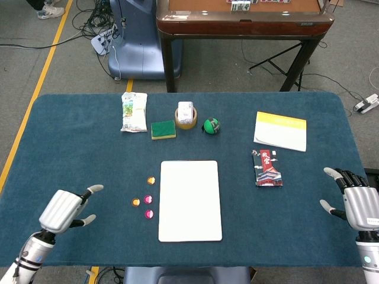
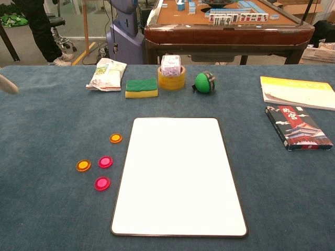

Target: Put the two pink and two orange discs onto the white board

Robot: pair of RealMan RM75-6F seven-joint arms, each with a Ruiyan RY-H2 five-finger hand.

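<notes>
The white board (image 1: 190,200) (image 2: 179,175) lies flat at the table's middle front. Left of it on the cloth lie two orange discs (image 1: 151,180) (image 1: 135,202) and two pink discs (image 1: 148,199) (image 1: 149,214); the chest view shows the orange discs (image 2: 115,138) (image 2: 83,165) and the pink ones (image 2: 105,161) (image 2: 102,183) too. My left hand (image 1: 66,209) hovers open left of the discs, holding nothing; only a fingertip (image 2: 8,84) of it shows at the chest view's left edge. My right hand (image 1: 357,203) is open at the table's right edge, far from the discs.
Along the back stand a snack packet (image 1: 134,111), a green-yellow sponge (image 1: 163,129), a tape roll with a box in it (image 1: 186,115) and a green ball (image 1: 211,125). A yellow-white booklet (image 1: 280,131) and a dark card box (image 1: 267,168) lie at the right.
</notes>
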